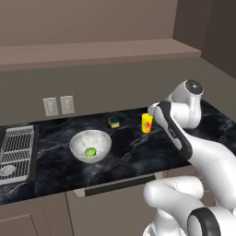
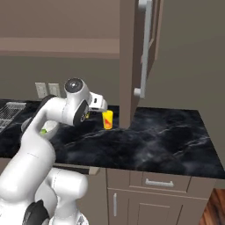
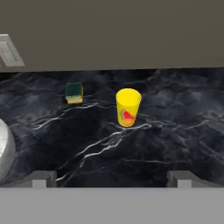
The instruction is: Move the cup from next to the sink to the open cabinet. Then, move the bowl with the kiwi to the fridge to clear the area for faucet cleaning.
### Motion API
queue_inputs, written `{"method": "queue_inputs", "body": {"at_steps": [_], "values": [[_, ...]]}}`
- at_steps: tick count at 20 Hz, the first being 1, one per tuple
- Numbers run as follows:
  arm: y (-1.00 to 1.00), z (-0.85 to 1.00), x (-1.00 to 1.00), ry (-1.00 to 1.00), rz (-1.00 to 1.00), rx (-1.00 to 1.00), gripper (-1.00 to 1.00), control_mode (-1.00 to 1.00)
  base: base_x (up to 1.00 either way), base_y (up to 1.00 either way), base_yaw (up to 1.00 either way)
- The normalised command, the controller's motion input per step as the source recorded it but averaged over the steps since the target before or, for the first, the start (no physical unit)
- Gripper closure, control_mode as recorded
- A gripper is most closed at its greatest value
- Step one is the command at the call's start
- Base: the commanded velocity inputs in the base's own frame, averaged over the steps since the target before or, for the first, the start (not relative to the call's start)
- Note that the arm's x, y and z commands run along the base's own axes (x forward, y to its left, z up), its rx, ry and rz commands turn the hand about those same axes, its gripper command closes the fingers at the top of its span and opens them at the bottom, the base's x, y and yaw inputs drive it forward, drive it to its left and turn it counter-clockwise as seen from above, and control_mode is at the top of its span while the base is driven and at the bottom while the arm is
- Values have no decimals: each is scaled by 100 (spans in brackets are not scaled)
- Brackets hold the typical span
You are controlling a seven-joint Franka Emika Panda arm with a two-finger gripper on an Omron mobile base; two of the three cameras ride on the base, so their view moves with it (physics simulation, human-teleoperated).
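One cup [image 3: 128,107] upright ahead of open pincer [image 3: 110,178], apart.

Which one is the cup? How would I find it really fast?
Look along the black marble counter, by the back wall. The cup stands upright there, right of the sponge. It is plain yellow with a red mark, taller than the flat green-topped sponge.
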Motion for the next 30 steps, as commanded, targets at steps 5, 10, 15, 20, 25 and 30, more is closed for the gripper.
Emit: {"method": "queue_inputs", "body": {"at_steps": [5, 10, 15, 20, 25, 30], "values": [[-4, -44, 4, 22, 0, 0, -100, -100, 0, 0, 0], [0, -46, 24, 1, 0, 0, -100, -100, 0, 0, 0], [-7, -38, 16, -3, 0, 0, -100, -100, 0, 0, 0], [-11, -39, 10, -4, 0, 0, -100, -100, 0, 0, 0], [-1, -23, 24, -4, 0, 0, -100, -100, 0, 0, 0], [0, -18, 29, -4, 0, 0, -100, -100, 0, 0, 0]]}}
